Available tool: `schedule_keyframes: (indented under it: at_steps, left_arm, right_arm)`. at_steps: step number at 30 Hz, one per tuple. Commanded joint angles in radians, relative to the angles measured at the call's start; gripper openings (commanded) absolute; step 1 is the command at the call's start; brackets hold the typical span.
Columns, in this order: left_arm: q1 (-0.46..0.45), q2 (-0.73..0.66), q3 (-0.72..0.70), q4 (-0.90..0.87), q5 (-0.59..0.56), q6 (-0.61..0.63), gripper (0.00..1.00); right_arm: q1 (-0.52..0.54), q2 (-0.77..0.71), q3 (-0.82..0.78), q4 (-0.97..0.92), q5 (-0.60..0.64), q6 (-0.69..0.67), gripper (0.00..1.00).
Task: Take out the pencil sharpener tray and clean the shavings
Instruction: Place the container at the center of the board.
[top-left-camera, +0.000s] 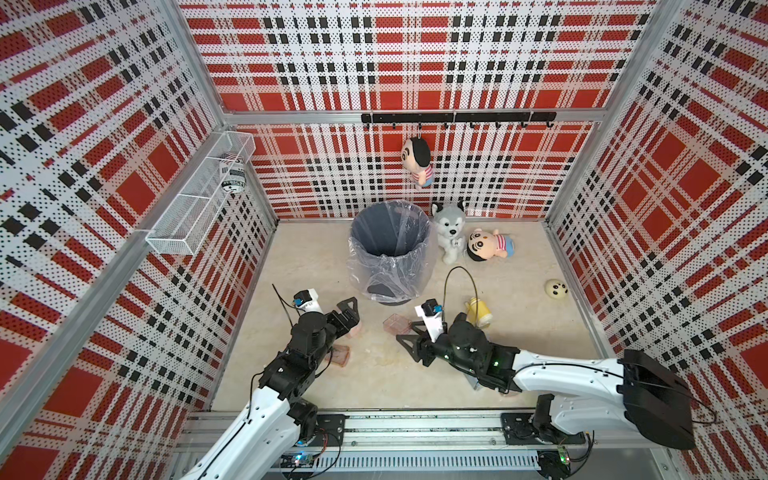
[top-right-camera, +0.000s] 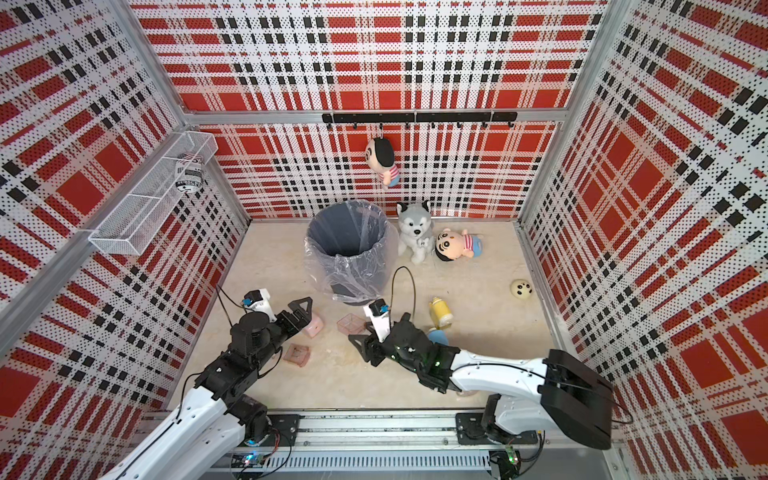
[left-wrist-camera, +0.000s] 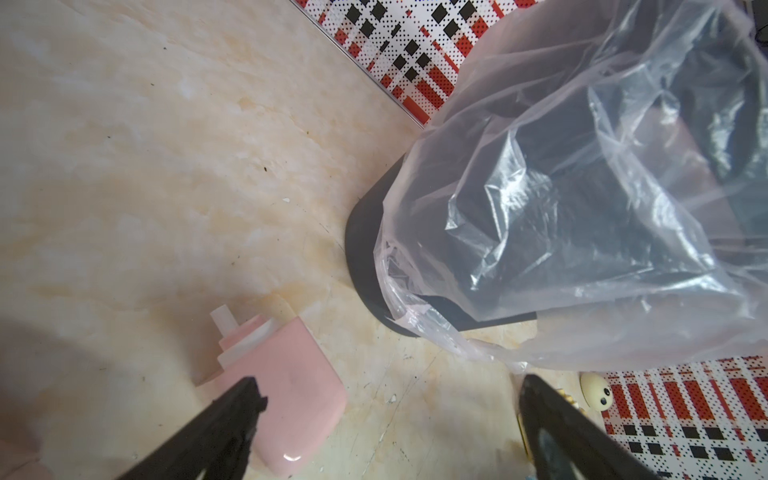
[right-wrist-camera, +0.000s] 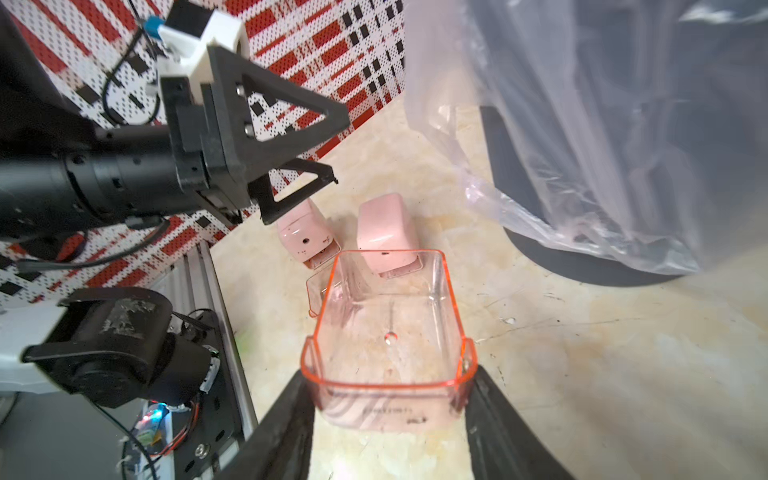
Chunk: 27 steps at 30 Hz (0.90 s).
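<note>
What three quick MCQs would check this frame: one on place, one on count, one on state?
1. Where is the husky plush?
A. beside the lined bin
B. inside it
C. lying across its rim

2. How many pink sharpener bodies show in the right wrist view?
A. one
B. two
C. four

3. What is the right gripper doing?
A. open and empty
B. shut on the clear tray
C. shut on a sharpener body

Answers:
1 A: it sits upright right next to the bin.
2 B: two lie side by side beyond the tray.
3 B: its fingers press the tray's two sides.
</note>
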Motion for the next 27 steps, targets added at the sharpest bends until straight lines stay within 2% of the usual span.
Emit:
schedule_keyframes:
  at_steps: [1, 11, 27]
  left_arm:
    - [0.026, -0.019, -0.020, 0.026, 0.045, 0.021, 0.98]
    - [0.041, -0.023, -0.020, 0.042, 0.061, 0.021, 0.98]
    - [0.050, -0.023, -0.027, 0.048, 0.072, 0.017, 0.98]
  right_arm:
    - [0.056, 0.110, 0.059, 0.023, 0.114, -0.078, 0.38]
    - [0.083, 0.370, 0.145, 0.107, 0.161, -0.106, 0.39]
    - [0.090, 0.606, 0.255, 0.120, 0.129, -0.137, 0.43]
